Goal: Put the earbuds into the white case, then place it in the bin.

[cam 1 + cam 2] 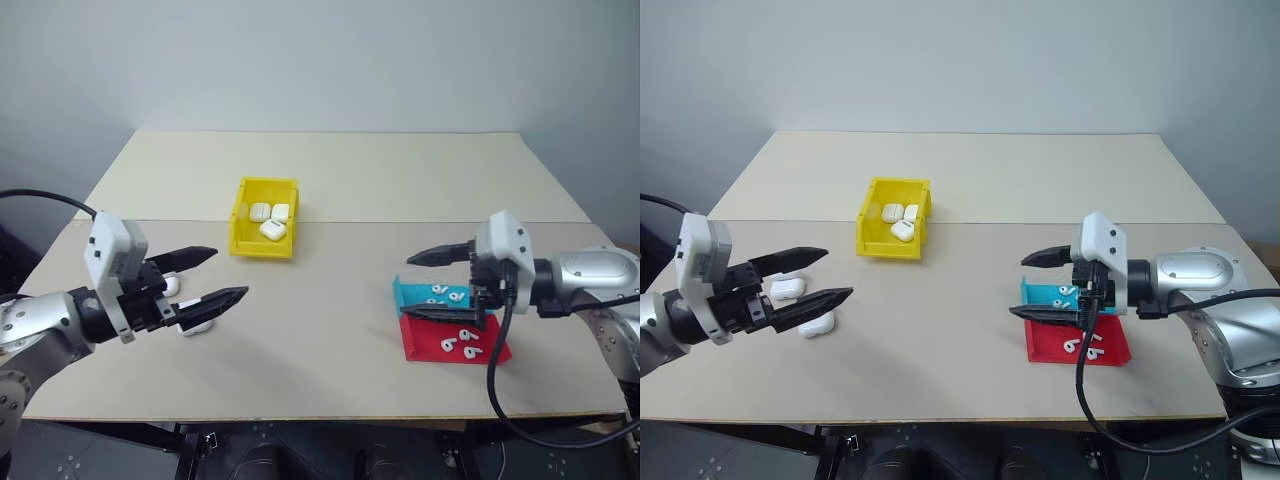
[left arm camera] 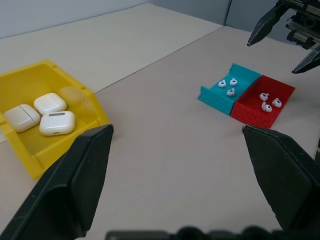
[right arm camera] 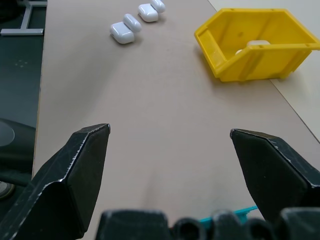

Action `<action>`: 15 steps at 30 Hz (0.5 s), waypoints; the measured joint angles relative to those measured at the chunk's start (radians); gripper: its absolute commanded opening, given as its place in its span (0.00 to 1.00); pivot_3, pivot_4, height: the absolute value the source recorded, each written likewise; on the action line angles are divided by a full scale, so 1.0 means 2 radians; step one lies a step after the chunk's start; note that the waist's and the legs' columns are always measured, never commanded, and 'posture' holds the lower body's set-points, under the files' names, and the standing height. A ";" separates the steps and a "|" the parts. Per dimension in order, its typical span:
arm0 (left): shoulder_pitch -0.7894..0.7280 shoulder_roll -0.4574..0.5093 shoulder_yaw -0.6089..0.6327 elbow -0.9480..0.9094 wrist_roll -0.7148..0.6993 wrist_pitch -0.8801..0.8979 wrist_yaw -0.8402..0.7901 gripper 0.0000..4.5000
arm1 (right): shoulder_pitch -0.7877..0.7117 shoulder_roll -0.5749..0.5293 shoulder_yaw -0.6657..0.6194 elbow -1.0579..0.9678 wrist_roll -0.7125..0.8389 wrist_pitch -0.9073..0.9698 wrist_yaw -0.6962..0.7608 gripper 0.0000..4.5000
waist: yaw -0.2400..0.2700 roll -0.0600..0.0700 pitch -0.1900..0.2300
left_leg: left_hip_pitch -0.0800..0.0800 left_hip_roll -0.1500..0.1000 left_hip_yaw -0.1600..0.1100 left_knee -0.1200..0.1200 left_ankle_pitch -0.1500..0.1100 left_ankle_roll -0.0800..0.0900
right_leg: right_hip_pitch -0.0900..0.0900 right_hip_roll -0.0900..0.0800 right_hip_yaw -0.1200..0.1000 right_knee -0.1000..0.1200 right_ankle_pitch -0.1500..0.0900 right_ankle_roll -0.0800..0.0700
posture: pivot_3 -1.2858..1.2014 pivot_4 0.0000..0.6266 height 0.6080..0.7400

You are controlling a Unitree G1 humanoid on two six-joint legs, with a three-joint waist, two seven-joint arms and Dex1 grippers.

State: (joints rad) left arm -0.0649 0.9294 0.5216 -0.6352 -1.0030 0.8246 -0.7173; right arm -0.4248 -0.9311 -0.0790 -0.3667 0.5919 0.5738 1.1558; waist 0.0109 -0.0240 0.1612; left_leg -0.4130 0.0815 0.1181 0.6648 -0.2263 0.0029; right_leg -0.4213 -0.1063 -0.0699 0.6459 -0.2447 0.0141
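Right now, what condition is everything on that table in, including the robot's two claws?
Left gripper: open, holding nothing.
Right gripper: open, holding nothing, above the trays.
Yellow bin: upright, three closed white cases inside.
Two white cases on the table near the left gripper: lids open.
Teal tray: three loose earbuds in it.
Red tray: three loose earbuds.

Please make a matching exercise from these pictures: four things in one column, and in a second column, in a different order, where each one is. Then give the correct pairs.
Things
1. small yellow plastic bin
2. flat teal tray
3. flat red tray
4. two glossy white cases on the bare table

Places
A. under the open left gripper
B. middle of the table, three white cases inside
C. nearest the table's front edge, three earbuds inside
D. between bin and red tray, three earbuds inside

Pairs: 1-B, 2-D, 3-C, 4-A
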 measured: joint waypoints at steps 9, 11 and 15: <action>0.020 0.025 -0.003 -0.004 0.030 -0.007 -0.016 1.00 | -0.001 0.004 0.002 0.000 -0.001 0.000 -0.002 0.99 | 0.000 0.000 0.000 | 0.000 0.000 0.000 0.000 0.000 0.000 | 0.000 0.000 0.000 0.000 0.000 0.000 | 0.52 0.24 1.00; 0.024 0.025 -0.004 -0.012 0.040 -0.006 -0.006 1.00 | -0.001 0.005 0.006 0.002 -0.001 0.000 -0.003 0.99 | 0.000 0.000 0.000 | 0.000 0.000 0.000 0.000 0.000 0.000 | 0.000 0.000 0.000 0.000 0.000 0.000 | 0.52 0.24 1.00; 0.029 0.030 -0.004 -0.031 0.052 -0.002 0.021 1.00 | -0.005 0.010 0.014 0.008 -0.007 -0.001 -0.005 0.99 | 0.000 0.000 0.000 | 0.000 0.000 0.000 0.000 0.000 0.000 | 0.000 0.000 0.000 0.000 0.000 0.000 | 0.52 0.24 1.00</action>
State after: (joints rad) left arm -0.0059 0.9891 0.5132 -0.6963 -0.8990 0.8197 -0.6761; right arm -0.4348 -0.9114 -0.0513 -0.3507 0.5771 0.5726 1.1461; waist 0.0108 -0.0239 0.1612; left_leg -0.4129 0.0815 0.1181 0.6648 -0.2263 0.0029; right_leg -0.4214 -0.1064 -0.0696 0.6460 -0.2447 0.0141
